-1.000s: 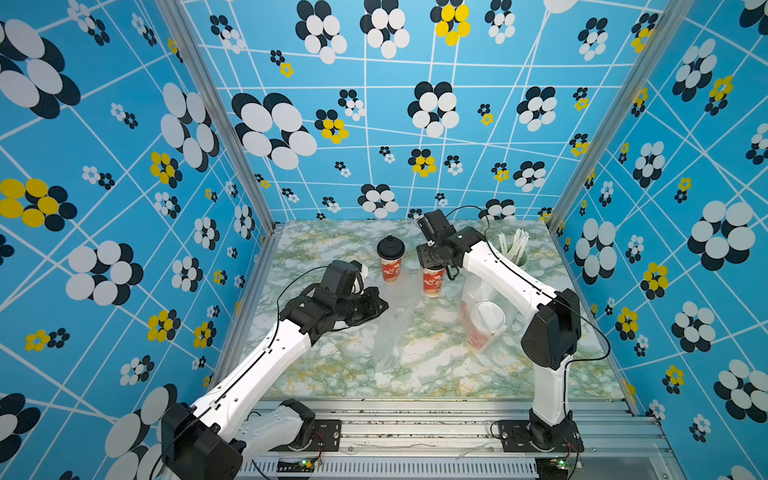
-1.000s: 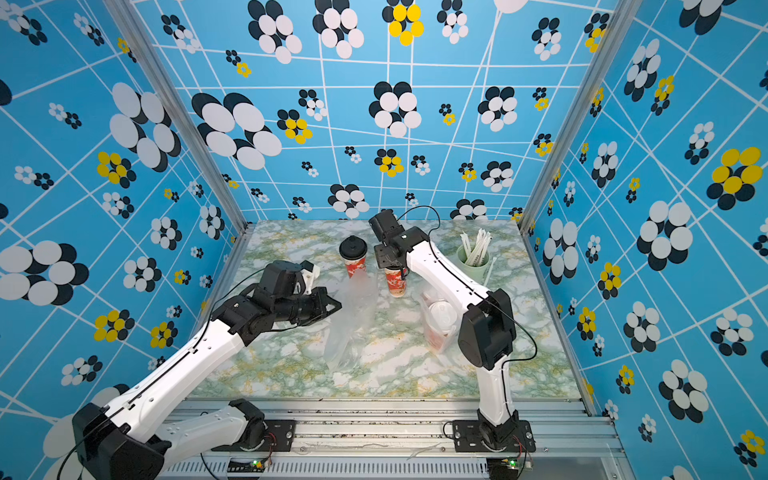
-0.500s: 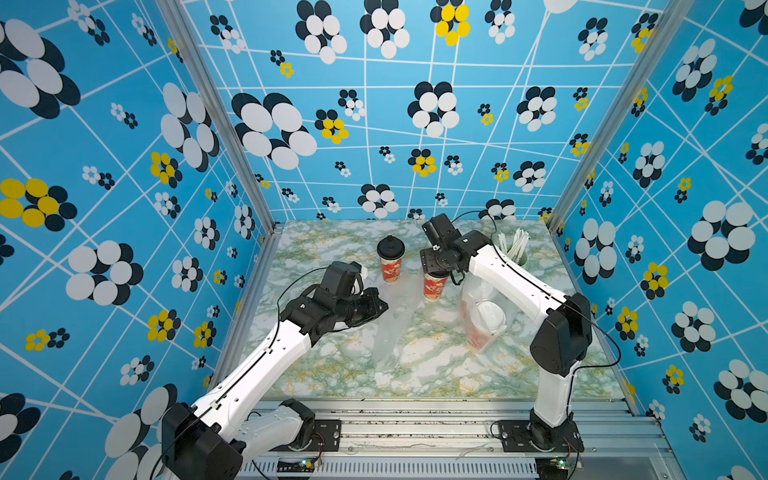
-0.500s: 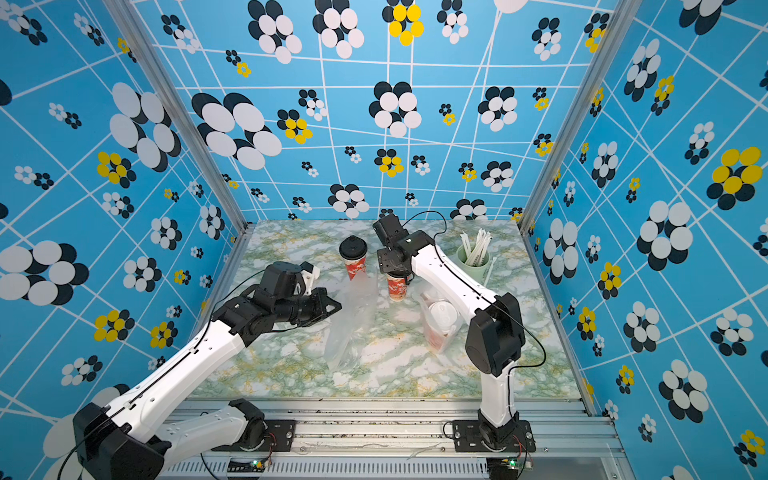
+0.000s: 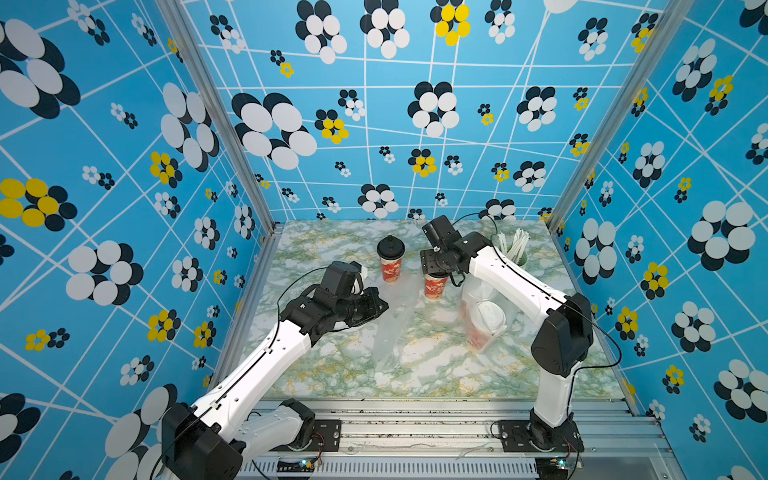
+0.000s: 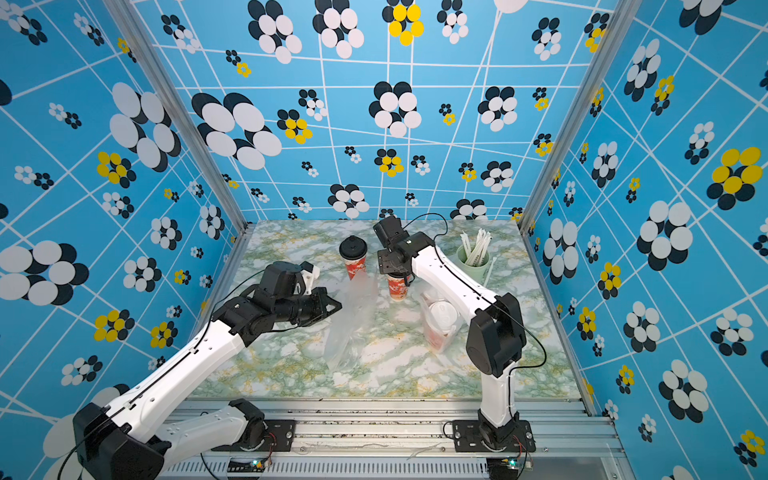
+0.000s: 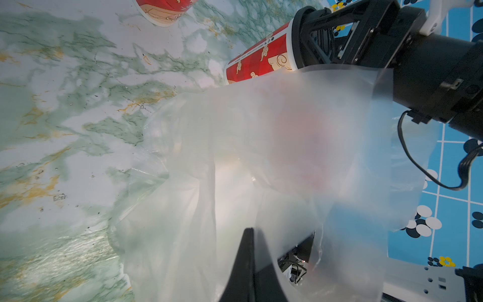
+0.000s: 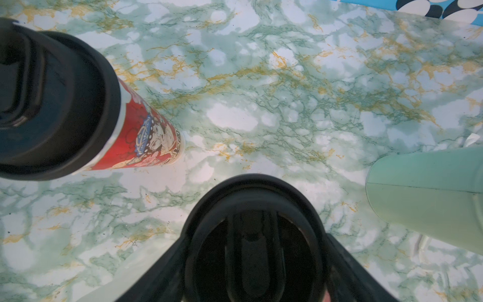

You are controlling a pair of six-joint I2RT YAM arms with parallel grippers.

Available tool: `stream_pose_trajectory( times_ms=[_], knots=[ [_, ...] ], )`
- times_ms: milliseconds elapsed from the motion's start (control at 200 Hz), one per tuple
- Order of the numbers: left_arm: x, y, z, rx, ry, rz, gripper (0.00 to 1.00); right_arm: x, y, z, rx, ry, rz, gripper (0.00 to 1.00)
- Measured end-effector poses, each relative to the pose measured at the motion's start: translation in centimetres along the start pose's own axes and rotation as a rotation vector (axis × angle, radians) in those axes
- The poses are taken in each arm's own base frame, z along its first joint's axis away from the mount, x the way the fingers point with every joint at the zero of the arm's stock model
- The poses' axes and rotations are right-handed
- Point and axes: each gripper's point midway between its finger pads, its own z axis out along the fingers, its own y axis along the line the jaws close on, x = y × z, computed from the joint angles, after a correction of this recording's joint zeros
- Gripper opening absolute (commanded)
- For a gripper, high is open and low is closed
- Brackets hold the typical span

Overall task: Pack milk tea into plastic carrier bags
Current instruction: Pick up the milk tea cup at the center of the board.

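Two red milk tea cups with black domed lids stand at the back of the table. One (image 5: 390,266) (image 6: 353,262) stands free. The other (image 5: 434,286) (image 6: 397,288) sits under my right gripper (image 5: 436,272) (image 6: 395,272), which is open. In the right wrist view its fingers (image 8: 167,274) flank that cup's lid (image 8: 254,240). My left gripper (image 5: 384,305) (image 7: 251,235) is shut on the edge of a limp plastic carrier bag (image 5: 390,328) (image 6: 349,328) (image 7: 261,157) lying mid-table. A second bag (image 5: 484,324) (image 6: 440,324) on the right holds white-lidded cups.
A pale green cup of white straws (image 5: 515,253) (image 6: 473,259) (image 8: 428,198) stands at the back right, close to my right forearm. The blue patterned walls enclose the marble table (image 5: 415,374) on three sides.
My right gripper has come down over the black lid and its jaws have spread wider. The left arm and the bag it holds have stayed put.
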Motion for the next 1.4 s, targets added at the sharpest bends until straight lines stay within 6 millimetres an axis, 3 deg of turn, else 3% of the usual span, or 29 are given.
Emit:
stream_pose_trajectory(
  times_ms=[420, 770, 1399],
  knots=[
    [0.0, 0.0, 0.0, 0.0, 0.0, 0.0, 0.0, 0.5, -0.3, -0.5, 0.0, 0.022, 0.0, 0.76],
    [0.0, 0.0, 0.0, 0.0, 0.0, 0.0, 0.0, 0.9, 0.1, -0.5, -0.019, 0.036, 0.011, 0.81],
    [0.0, 0.0, 0.0, 0.0, 0.0, -0.003, 0.0, 1.6, -0.1, -0.9, -0.011, 0.079, 0.079, 0.78]
  ],
)
